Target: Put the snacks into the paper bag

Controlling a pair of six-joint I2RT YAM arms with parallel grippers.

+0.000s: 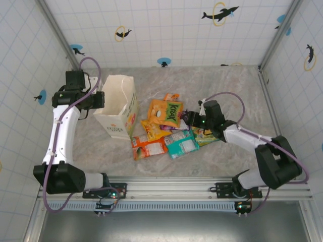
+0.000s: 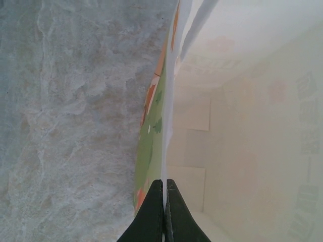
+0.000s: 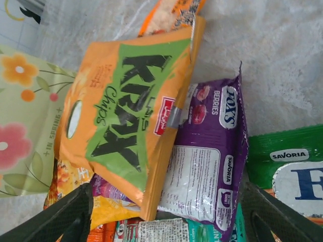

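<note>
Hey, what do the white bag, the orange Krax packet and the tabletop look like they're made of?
White bag: matte paper, going by folded creases and print showing faintly through its walls. Orange Krax packet: glossy plastic or foil film, going by its sheen and sealed flat edge. Tabletop: mottled grey, stone-look; real stone or laminate, I can't tell.

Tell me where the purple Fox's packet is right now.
In the right wrist view, the purple packet lies just ahead of the right gripper, partly under the orange Krax packet, beside the green packet.
</note>
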